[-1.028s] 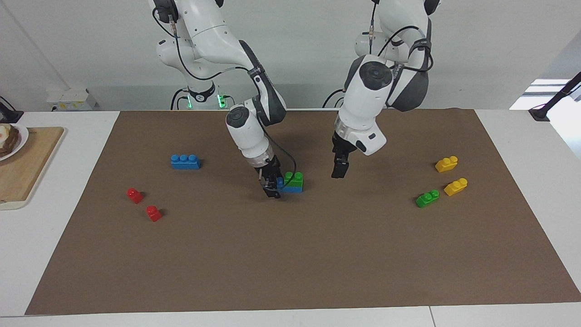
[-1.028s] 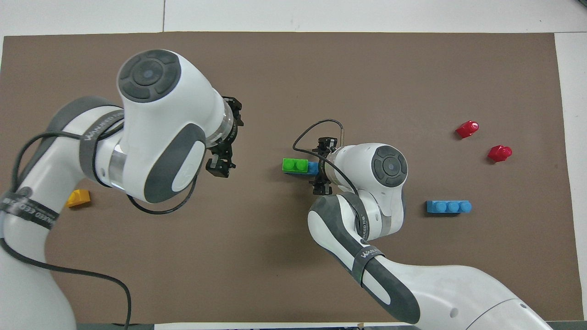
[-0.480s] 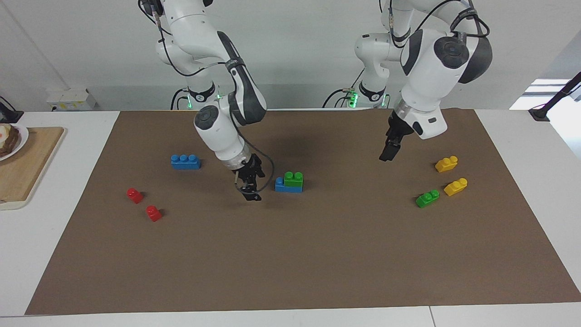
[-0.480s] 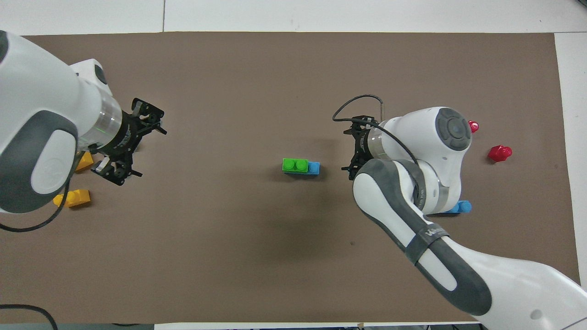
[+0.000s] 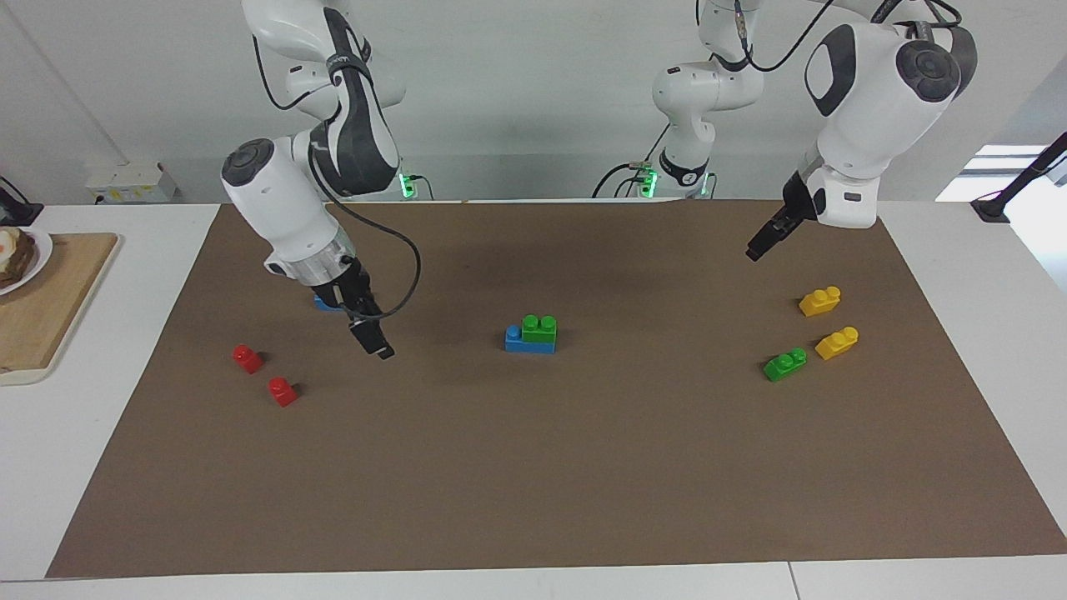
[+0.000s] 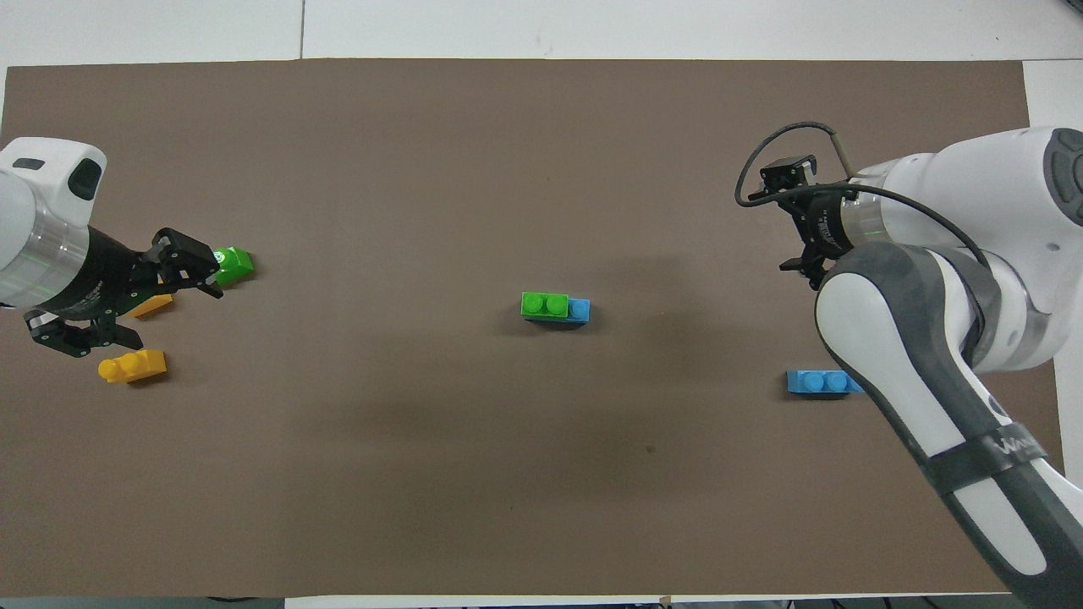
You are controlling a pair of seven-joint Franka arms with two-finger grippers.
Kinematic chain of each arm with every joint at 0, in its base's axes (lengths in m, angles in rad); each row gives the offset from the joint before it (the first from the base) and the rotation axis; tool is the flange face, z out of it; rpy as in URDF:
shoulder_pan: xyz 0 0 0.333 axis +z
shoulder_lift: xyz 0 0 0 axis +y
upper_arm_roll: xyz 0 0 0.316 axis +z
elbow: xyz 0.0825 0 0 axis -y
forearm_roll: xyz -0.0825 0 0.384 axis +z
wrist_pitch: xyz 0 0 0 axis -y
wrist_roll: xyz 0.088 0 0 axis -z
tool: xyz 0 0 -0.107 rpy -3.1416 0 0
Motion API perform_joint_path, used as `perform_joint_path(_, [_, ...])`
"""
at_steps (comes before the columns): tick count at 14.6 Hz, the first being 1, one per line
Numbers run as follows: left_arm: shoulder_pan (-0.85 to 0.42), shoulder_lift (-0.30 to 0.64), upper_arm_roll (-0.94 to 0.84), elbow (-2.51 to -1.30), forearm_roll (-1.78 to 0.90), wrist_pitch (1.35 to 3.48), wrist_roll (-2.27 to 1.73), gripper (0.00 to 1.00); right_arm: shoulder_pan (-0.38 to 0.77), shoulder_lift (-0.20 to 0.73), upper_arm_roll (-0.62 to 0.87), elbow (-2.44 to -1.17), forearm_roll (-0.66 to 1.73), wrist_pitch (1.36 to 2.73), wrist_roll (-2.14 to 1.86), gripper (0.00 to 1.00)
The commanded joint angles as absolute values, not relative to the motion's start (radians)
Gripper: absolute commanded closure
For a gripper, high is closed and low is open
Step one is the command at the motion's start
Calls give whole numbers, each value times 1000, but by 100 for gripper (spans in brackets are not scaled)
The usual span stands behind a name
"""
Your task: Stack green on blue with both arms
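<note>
A green brick (image 5: 539, 327) sits on one end of a blue brick (image 5: 516, 340) in the middle of the brown mat; both show in the overhead view, green (image 6: 545, 304) on blue (image 6: 579, 309). My right gripper (image 5: 377, 343) is open and empty, in the air over the mat beside a second blue brick (image 6: 814, 382), which it mostly hides in the facing view. It also shows in the overhead view (image 6: 792, 218). My left gripper (image 5: 755, 249) is open and empty, raised near a second green brick (image 5: 784, 364), and shows from overhead (image 6: 144, 306).
Two yellow bricks (image 5: 819, 301) (image 5: 837, 342) lie by the second green brick (image 6: 233, 264) toward the left arm's end. Two red bricks (image 5: 247, 358) (image 5: 282, 391) lie toward the right arm's end. A wooden board (image 5: 42, 308) with a plate (image 5: 37, 254) stands off the mat (image 5: 583, 467).
My right gripper has let go of the blue brick and swung away toward its own end. My left gripper has risen and swung out toward its end. The stack has not moved.
</note>
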State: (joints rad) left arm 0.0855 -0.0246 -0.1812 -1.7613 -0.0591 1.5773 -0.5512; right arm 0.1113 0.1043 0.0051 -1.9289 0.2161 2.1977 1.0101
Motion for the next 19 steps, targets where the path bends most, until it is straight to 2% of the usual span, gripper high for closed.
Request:
perform_joint_path(1, [100, -49, -190, -1782, -32, 1574, -355, 0, 51, 42, 14, -1888, 156, 2073, 695, 1])
perform_joint_path(7, [121, -46, -190, -1761, -25, 1614, -339, 0, 37, -126, 15, -1815, 25, 1757, 282, 0])
perform_joint_path(11, [123, -38, -190, -1738, 63, 1608, -214, 0, 34, -124, 12, -1787, 23, 1709, 167, 0])
perform_joint_path(15, [123, 1, -190, -1660, 64, 1605, -161, 0, -1, -112, 9, -1746, 20, 1671, 120, 1])
perform_joint_path(19, [124, 6, -189, -1654, 57, 1609, -79, 0, -6, -61, 8, -1667, -1, 1609, 100, 1])
